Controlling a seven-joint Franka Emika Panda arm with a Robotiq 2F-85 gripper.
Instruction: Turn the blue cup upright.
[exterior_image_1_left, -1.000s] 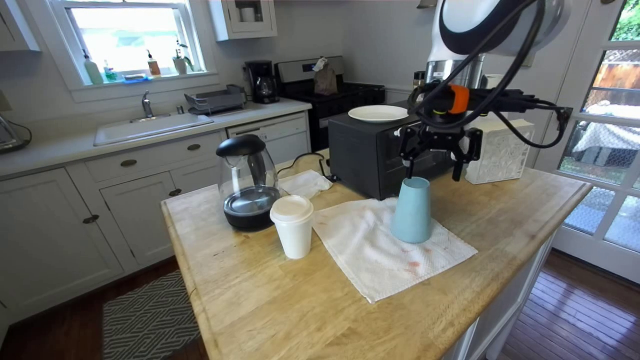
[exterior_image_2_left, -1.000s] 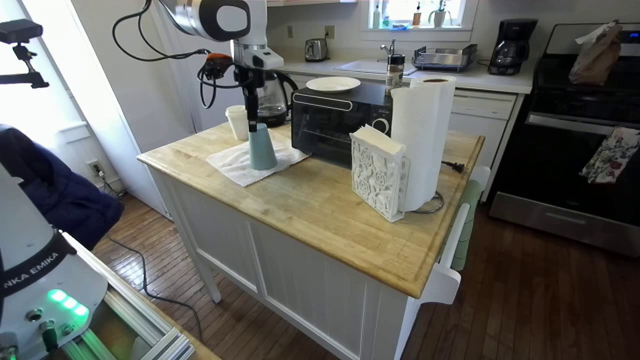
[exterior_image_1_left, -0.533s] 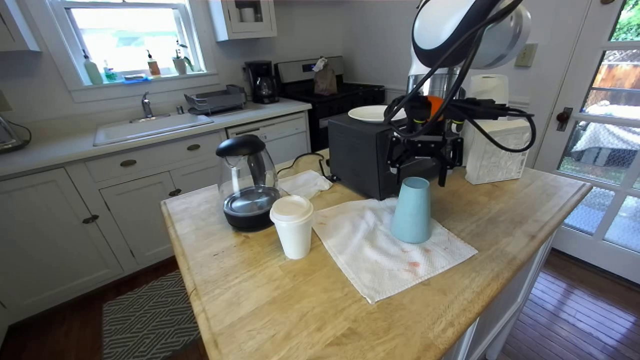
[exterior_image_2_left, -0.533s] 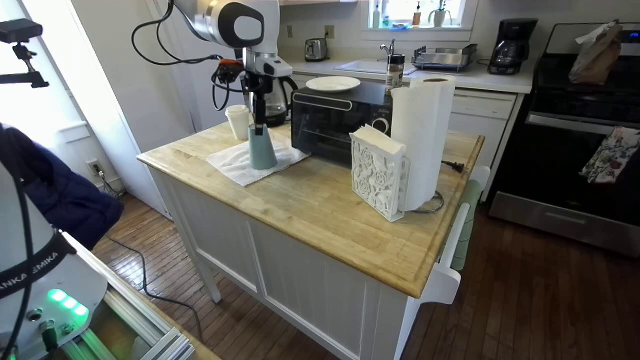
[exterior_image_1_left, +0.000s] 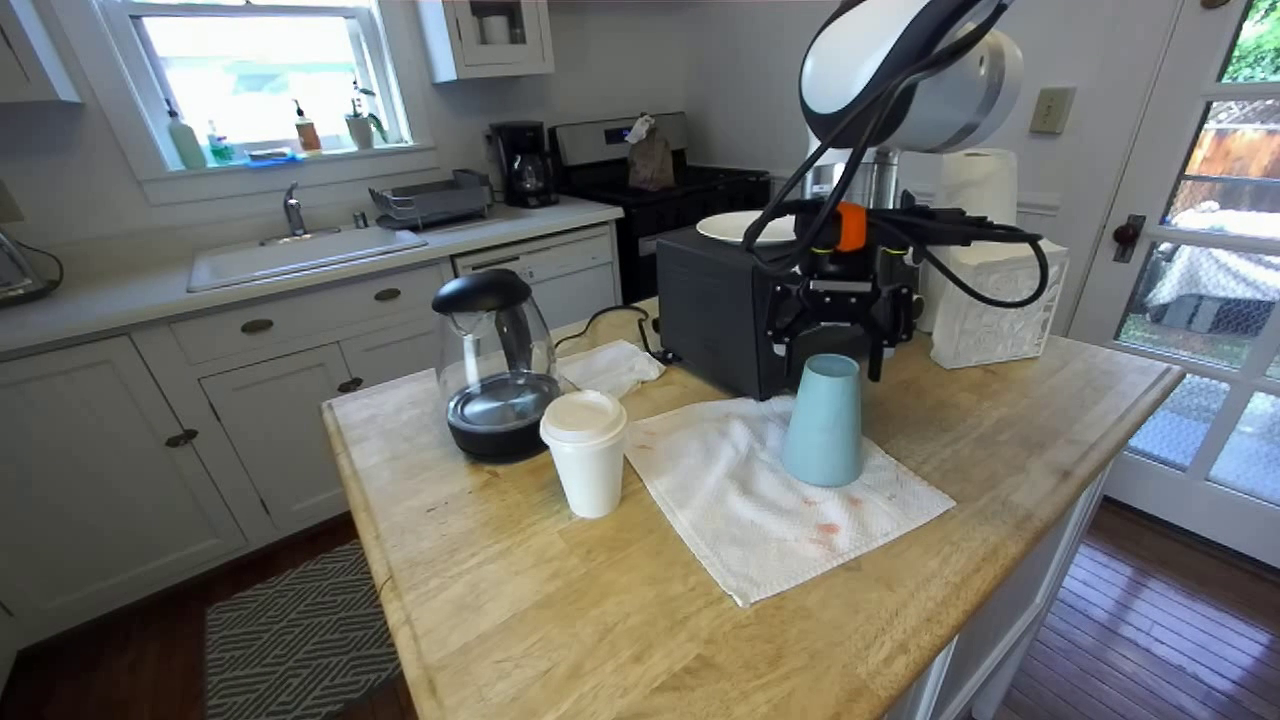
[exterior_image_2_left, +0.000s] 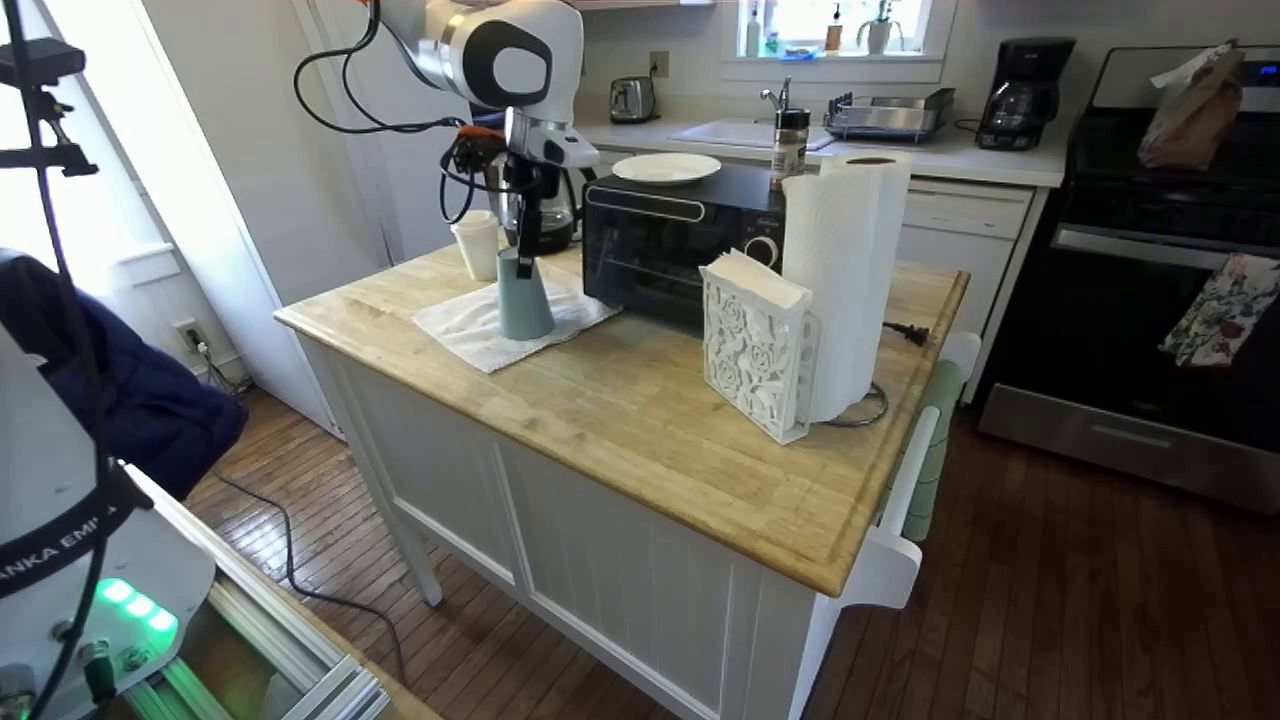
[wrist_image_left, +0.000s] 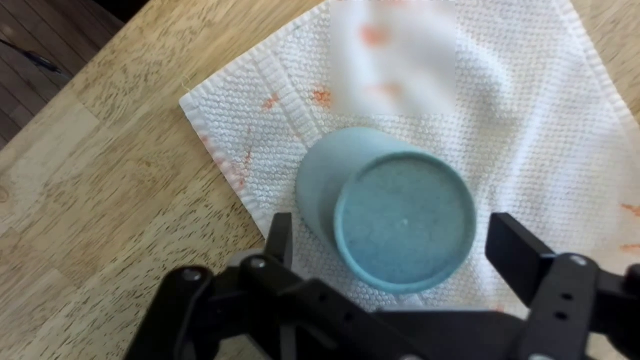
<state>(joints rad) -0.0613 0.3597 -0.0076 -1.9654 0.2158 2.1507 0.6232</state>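
The blue cup (exterior_image_1_left: 824, 425) stands upside down on a white cloth (exterior_image_1_left: 740, 540), its closed base up and wide end down. It also shows in an exterior view (exterior_image_2_left: 523, 305). In the wrist view the round base of the blue cup (wrist_image_left: 407, 220) faces the camera. My gripper (wrist_image_left: 392, 240) is open, with a finger on either side of the cup's top and a gap on both sides. In both exterior views the gripper (exterior_image_1_left: 830, 358) is at the height of the cup's top; one fingertip (exterior_image_2_left: 525, 268) overlaps the cup there. I cannot tell the exact depth.
A lidded white cup (exterior_image_1_left: 587, 460) and a glass kettle (exterior_image_1_left: 500, 375) stand beside the cloth. A black toaster oven (exterior_image_1_left: 705, 310) with a white plate (exterior_image_2_left: 667, 168) is close behind the gripper. A napkin holder (exterior_image_2_left: 755, 345) and paper towel roll (exterior_image_2_left: 845, 290) stand farther along the table.
The gripper has come down and shifted sideways over the blue cup, leftward in an exterior view and rightward in the opposite exterior view. The blue cup has not moved.
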